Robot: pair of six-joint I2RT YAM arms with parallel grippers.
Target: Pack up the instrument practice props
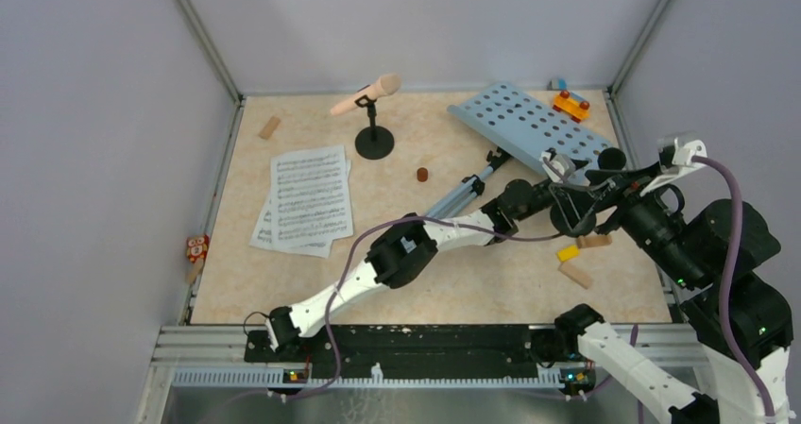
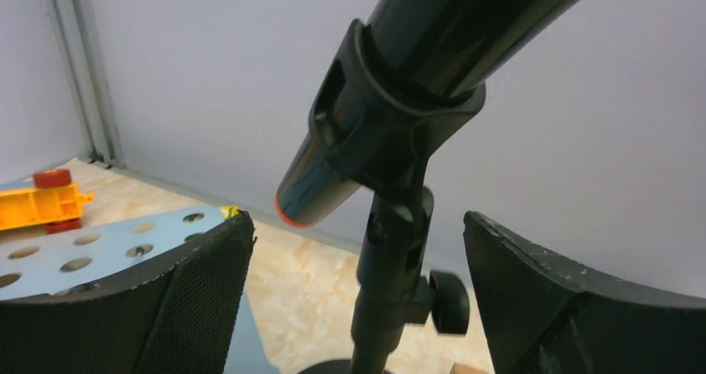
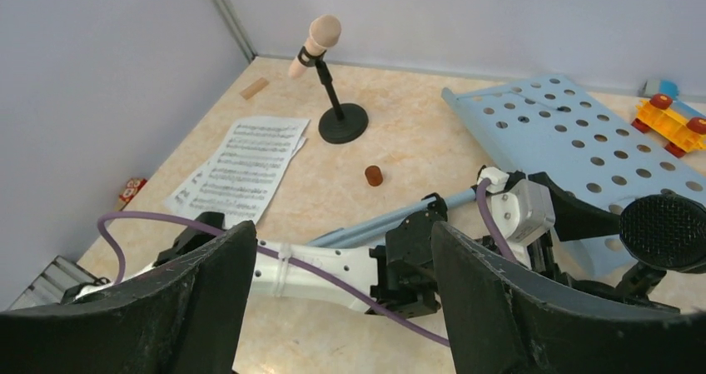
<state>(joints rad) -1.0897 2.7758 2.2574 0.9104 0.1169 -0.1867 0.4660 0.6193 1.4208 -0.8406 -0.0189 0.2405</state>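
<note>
Left claw (image 2: pixel 358 224): fingers spread wide on either side of the right-hand holder (image 2: pixel 390 291)'s post; neither pad visibly touches it, and nothing is gripped.
Black microphone (image 2: pixel 366 124): clipped in that holder on the right side of the table (image 1: pixel 472 287), just beside the near edge of the music rack (image 1: pixel 529 127). Its long axis is tilted, tail down, head up.
Right claw (image 3: pixel 343 228): fingers spread wide, holding nothing, hovering above the table's right side.
Beige microphone (image 1: pixel 368 93): clipped in the far holder (image 1: pixel 375 143) at the far middle, tilted, head up to the right, tail down to the left.
Music rack: lying down at the far right, its long axis running from far left to near right. Its tripod legs (image 1: pixel 461 195) point toward the near left.
Sheet music (image 1: pixel 307 197): flat on the left half.
Left wrist view only: orange ring on the black microphone's tail, and the clip gripping its barrel.
Right wrist and top views: that microphone's round mesh head, beyond the left arm.
Top view only: both arms together.
</note>
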